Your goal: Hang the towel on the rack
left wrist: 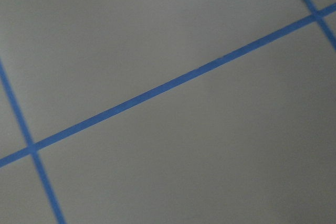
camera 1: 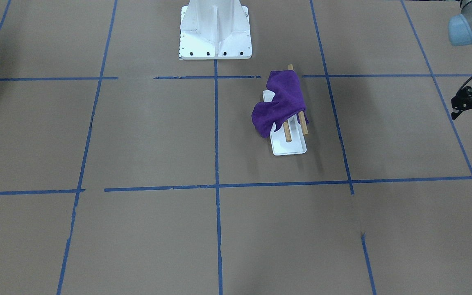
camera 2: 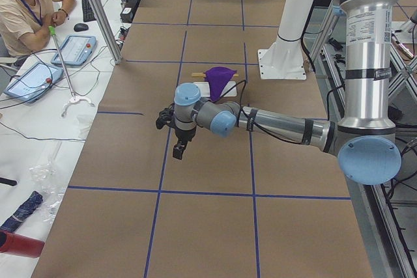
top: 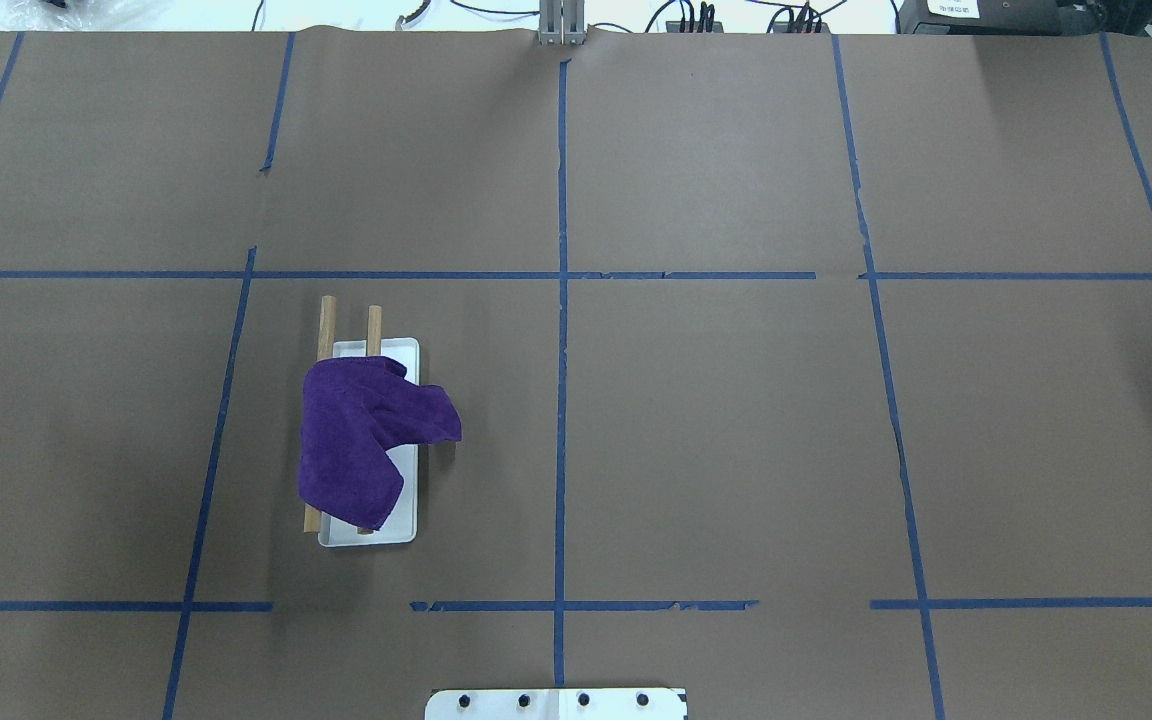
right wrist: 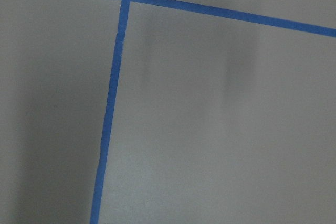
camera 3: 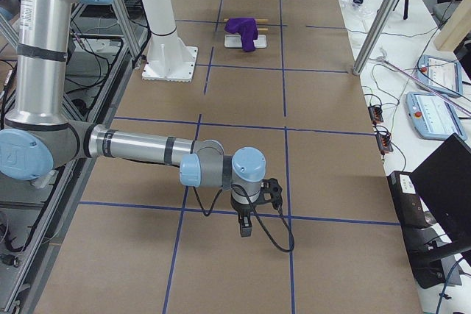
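The purple towel (top: pixel 356 440) lies bunched over both wooden rods (top: pixel 328 320) of the rack, whose white base (top: pixel 402 524) sits left of the table's middle. One corner hangs off the side toward the centre. It also shows in the front view (camera 1: pixel 282 100) with the rods (camera 1: pixel 287 133) sticking out. My left gripper (camera 2: pixel 179 153) points down over bare table, well away from the rack; it is open. My right gripper (camera 3: pixel 245 226) hangs over bare table at the far end; I cannot tell its state. Both wrist views show only paper and tape.
The large white bolted pedestal (camera 1: pixel 215 32) stands at the robot's side of the table. Blue tape lines (top: pixel 561 300) grid the brown paper. An operator (camera 2: pixel 26 11) sits with tablets (camera 2: pixel 73 49) beside the table's far edge.
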